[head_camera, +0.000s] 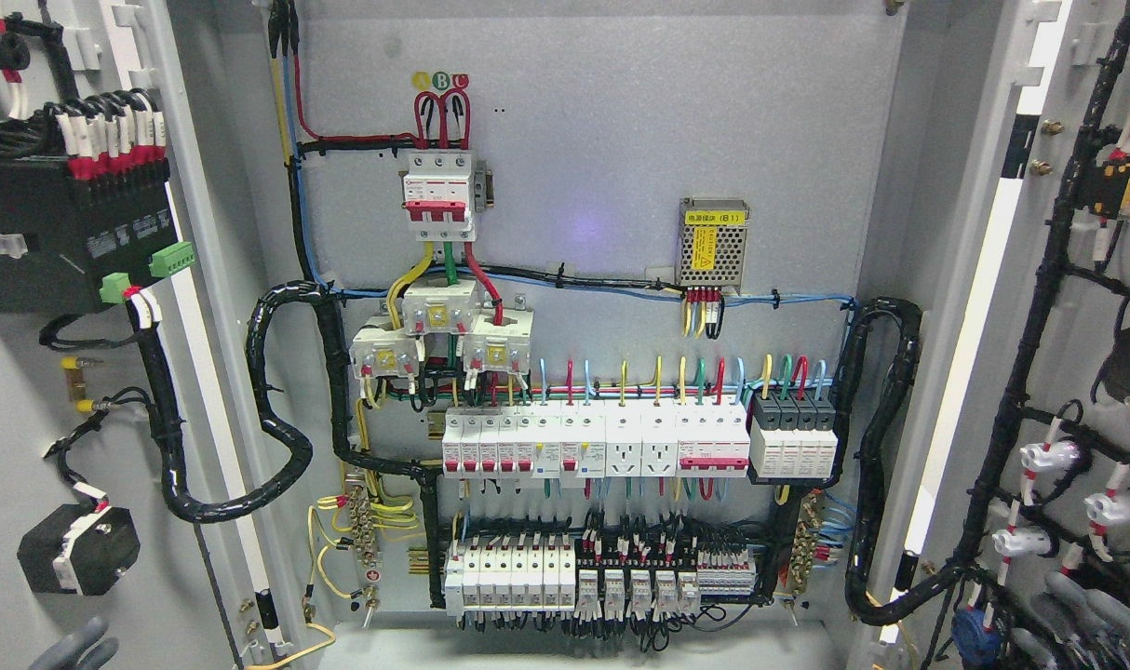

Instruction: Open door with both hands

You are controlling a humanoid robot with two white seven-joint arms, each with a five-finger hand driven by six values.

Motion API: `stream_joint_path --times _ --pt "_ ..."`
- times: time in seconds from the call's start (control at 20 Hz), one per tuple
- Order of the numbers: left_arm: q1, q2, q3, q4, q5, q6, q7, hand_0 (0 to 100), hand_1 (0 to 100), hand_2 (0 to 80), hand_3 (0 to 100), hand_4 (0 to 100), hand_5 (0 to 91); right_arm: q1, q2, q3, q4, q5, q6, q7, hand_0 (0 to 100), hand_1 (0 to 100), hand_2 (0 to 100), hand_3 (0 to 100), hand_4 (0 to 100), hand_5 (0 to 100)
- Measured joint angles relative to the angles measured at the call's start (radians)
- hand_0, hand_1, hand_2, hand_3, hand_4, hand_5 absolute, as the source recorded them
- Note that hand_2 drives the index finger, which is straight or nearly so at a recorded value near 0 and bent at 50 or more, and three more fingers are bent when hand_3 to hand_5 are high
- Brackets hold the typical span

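The grey electrical cabinet [807, 140] stands with both doors swung wide. The left door [6, 437] shows its inner face with black modules and wiring, and the right door [1012, 307] shows its inner face with a black cable loom and white lamp holders. Only grey fingertips of my left hand [73, 649] poke up at the bottom left corner, in front of the left door, spread and holding nothing. My right hand [1091, 619] shows grey fingers at the bottom right, lying loosely extended against the right door's lower wiring, gripping nothing.
Inside the cabinet are a red-and-white main breaker [439, 195], rows of white breakers [593, 442], a perforated power supply [712, 244] and thick black cable conduits [276, 419] looping to both doors. Loose wires hang near the cabinet floor [574, 647].
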Motion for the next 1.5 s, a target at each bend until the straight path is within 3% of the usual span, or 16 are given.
stream_joint_path --times 0.55,1.5 --pt "0.000 0.063 0.082 0.087 0.138 0.004 -0.004 0 0 0.0 0 0 0.0 0.045 0.000 -0.067 0.013 -0.026 -0.001 -0.003 0 0 0 0 0 0" --pt "-0.036 0.150 0.142 0.235 0.254 0.009 0.001 0 0 0.0 0 0 0.0 0.105 0.002 -0.143 0.032 -0.073 -0.002 0.004 0 0 0 0 0 0"
